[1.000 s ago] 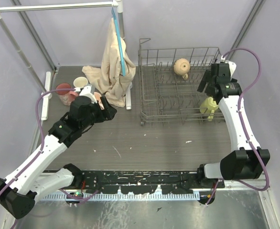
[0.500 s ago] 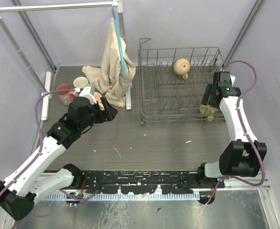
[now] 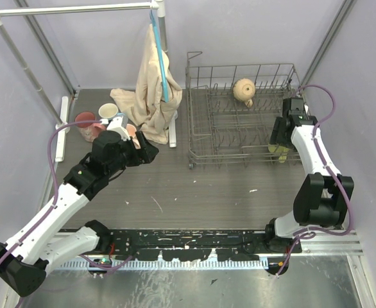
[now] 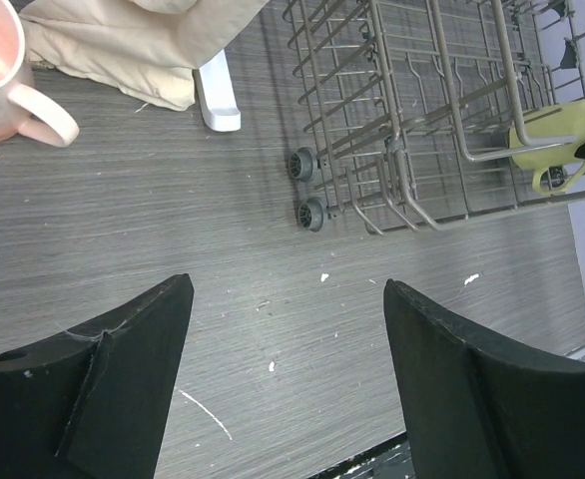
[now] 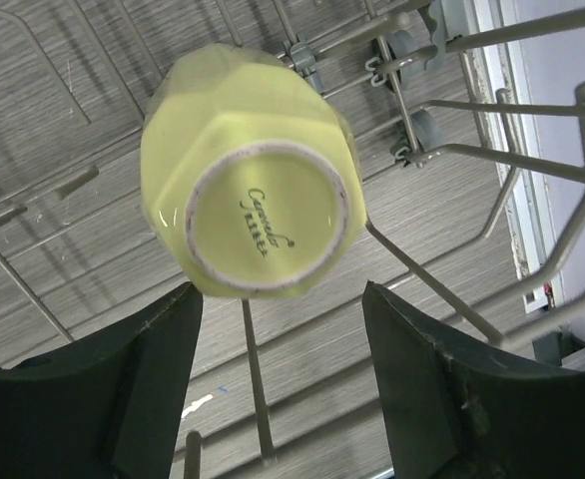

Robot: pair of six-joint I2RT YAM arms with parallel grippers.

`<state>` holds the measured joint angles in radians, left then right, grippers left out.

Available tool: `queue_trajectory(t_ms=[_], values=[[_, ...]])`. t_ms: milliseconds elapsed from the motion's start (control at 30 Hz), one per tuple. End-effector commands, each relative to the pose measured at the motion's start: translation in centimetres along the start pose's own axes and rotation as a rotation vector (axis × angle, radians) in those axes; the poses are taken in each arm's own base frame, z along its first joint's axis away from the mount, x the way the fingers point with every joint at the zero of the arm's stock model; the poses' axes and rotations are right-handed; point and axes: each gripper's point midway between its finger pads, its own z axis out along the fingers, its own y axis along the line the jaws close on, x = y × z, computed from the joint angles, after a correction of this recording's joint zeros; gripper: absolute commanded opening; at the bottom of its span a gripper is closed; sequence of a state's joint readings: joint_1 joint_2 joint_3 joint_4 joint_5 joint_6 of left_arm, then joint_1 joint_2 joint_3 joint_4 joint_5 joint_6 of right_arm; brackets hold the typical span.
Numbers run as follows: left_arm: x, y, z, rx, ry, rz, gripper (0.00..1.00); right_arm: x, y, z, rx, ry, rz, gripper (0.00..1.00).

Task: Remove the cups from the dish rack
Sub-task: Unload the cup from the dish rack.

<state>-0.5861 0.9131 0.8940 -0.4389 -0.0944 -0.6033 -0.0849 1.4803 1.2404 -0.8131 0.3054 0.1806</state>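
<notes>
While the right gripper (image 5: 281,309) hangs over the near right corner of the dish rack (image 3: 226,128), its jaws are spread wide with nothing pinched. The yellow-green mug (image 5: 251,200) sits upside down just ahead of them among the wire prongs, its base facing the wrist camera. From what I can see the fingers (image 5: 93,389) aren't touching it. Further back in the rack, near the rear wall, there's a tan mug (image 3: 244,88) sitting upside down. The left gripper (image 4: 288,299) is over on the other side, above the bare table (image 3: 207,192) just left of the rack, jaws also wide apart and empty. Beyond it on the table are a salmon pink mug (image 3: 85,122) and a cream mug (image 3: 108,111), right next to a beige cloth (image 3: 151,90) hanging from a rail.
</notes>
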Motion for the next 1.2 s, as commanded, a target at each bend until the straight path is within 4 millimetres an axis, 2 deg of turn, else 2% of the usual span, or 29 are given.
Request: queue_trajectory(t_ms=[0,233,667,1167], values=[[-0.3,-0.4,-0.1,0.022,-0.023,0.003,0.84,-1.5,0.4,0.4,-0.009,-0.029,-0.005,0.69],[-0.1,-0.2,0.1,0.017,-0.015,0.002,0.84,-2.5,0.4,1.3,0.006,-0.044,0.009,0.61],[0.2,-0.1,0.4,0.011,-0.009,0.002,0.84,-5.0,0.3,1.2,0.019,-0.140,0.022,0.63],[0.2,-0.2,0.4,0.020,-0.007,0.000,0.85,-1.1,0.8,3.6,0.013,-0.044,0.027,0.59]])
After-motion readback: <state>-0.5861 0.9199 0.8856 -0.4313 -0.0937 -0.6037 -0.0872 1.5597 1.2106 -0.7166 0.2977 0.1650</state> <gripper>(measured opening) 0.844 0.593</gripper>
